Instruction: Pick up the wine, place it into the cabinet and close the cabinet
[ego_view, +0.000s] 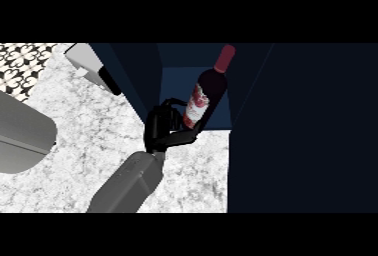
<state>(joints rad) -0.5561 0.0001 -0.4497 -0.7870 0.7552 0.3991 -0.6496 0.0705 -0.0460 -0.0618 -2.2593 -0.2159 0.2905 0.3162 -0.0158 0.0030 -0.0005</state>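
Observation:
The wine bottle (209, 89) is dark with a red cap and a red-and-white label. It stands tilted inside the open dark-blue cabinet (174, 75), neck pointing up and to the right. My right hand (161, 129) reaches in from the lower middle. Its fingers and thumb curl round the bottle's lower end and hide part of the base. The cabinet's open door (303, 130) is a wide dark panel filling the right side of the view. My left hand does not show.
The speckled white counter (88, 130) lies left of and below the cabinet. A white boxy object (90, 64) sits at the back left beside patterned tiles (22, 65). A large grey rounded shape (18, 135) fills the left edge.

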